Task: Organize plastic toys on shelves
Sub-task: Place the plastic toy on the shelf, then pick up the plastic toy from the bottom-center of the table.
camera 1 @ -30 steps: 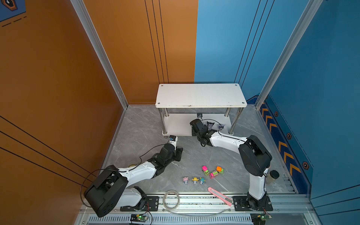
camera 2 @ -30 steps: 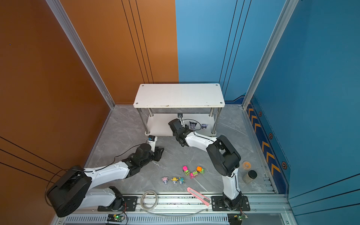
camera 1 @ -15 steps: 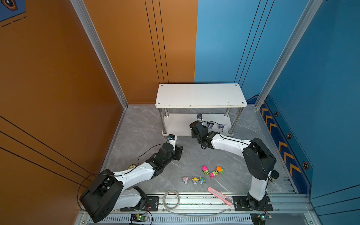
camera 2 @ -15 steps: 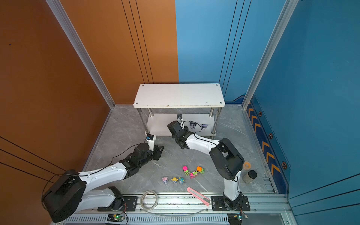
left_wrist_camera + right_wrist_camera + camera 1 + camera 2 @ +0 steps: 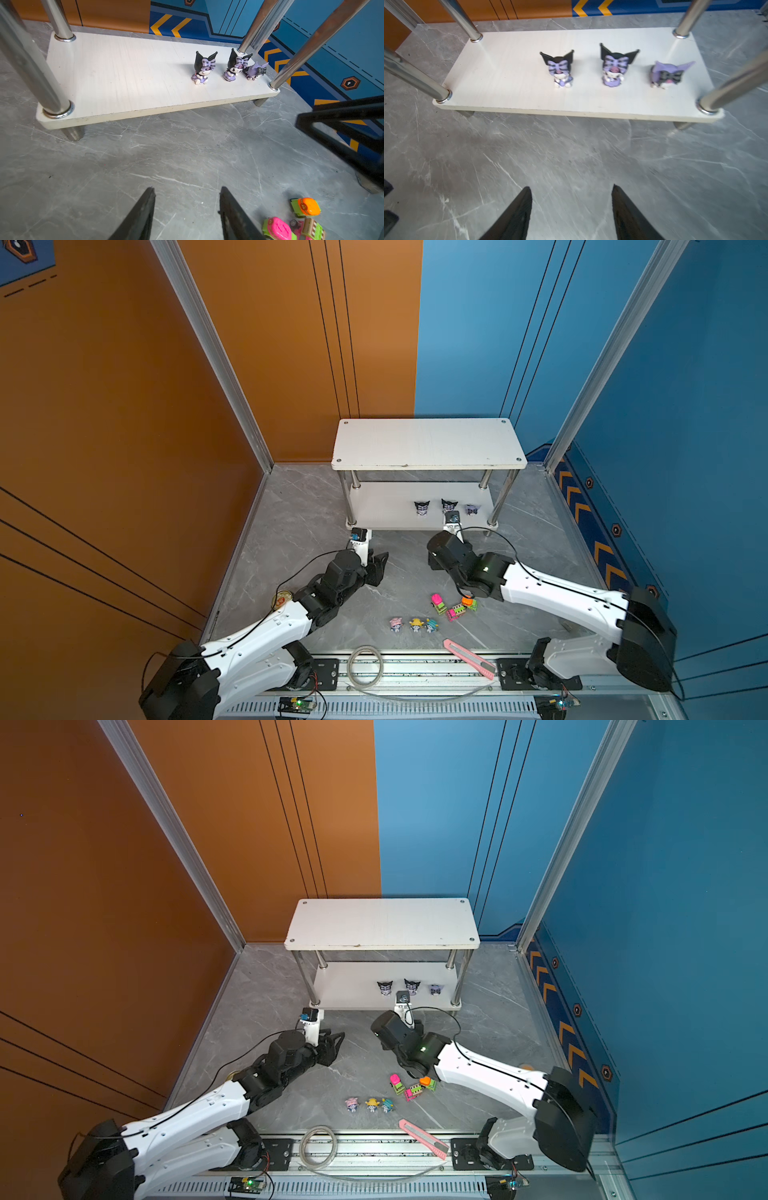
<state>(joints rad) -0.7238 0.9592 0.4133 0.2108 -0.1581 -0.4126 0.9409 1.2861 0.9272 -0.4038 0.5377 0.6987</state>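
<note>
I see the shelves point(image 5: 428, 443) at the back of the floor point(image 5: 299, 531). Three dark toys point(image 5: 613, 66) stand in a row on the right half of the lower board point(image 5: 508, 72). I think they sit together because they are the same kind. The one at the right end looks tipped forward, close to a front leg point(image 5: 733, 83). The left half of that board is bare and so is the top board point(image 5: 382, 923), so there is room for the other two kinds.

The trucks point(image 5: 455, 605) sit on the floor in a tight bunch. The hat toys point(image 5: 415, 624) stand in a line just beside them. None of these six is on the shelves yet.

My left gripper point(image 5: 187, 189) and right gripper point(image 5: 571, 187) hang low over the floor in front of the shelves and point at them. Each has its fingers spread apart with nothing between them. I think they are ready to go for a new toy.

The way onto the lower board is between the two front legs and under the top board, so I must come in low and flat. The right arm point(image 5: 540, 593) passes just over the trucks, so I could bump them. The knife point(image 5: 468, 657) and the tube coil point(image 5: 365, 664) lie by the front rail point(image 5: 415, 672), out of the way
</note>
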